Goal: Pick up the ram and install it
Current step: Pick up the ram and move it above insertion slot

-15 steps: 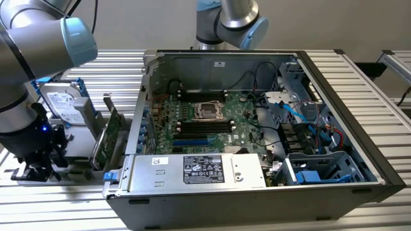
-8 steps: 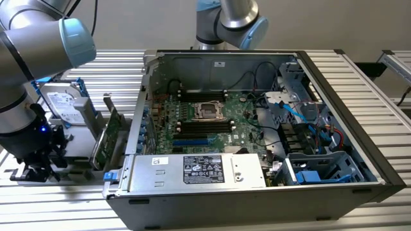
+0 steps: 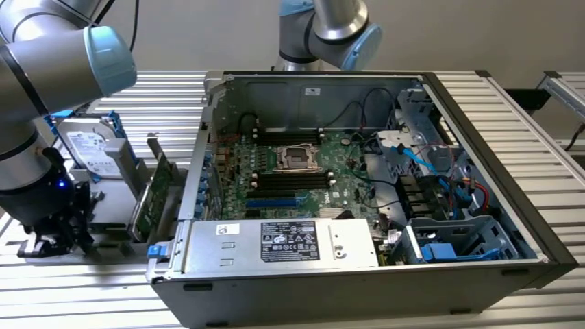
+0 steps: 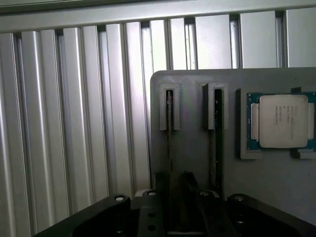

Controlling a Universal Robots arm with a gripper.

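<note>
Power supply label (image 3: 290, 241) apparently unreadable

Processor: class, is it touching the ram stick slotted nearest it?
Apart. The wrist view shows the processor in its own recess, a strip of bare grey holder separating it from the ram stick.

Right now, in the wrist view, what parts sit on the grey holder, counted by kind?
On the grey holder:
ram sticks, standing on edge in slots: 2
processor, lying flat in its recess: 1
Total: 3
</note>
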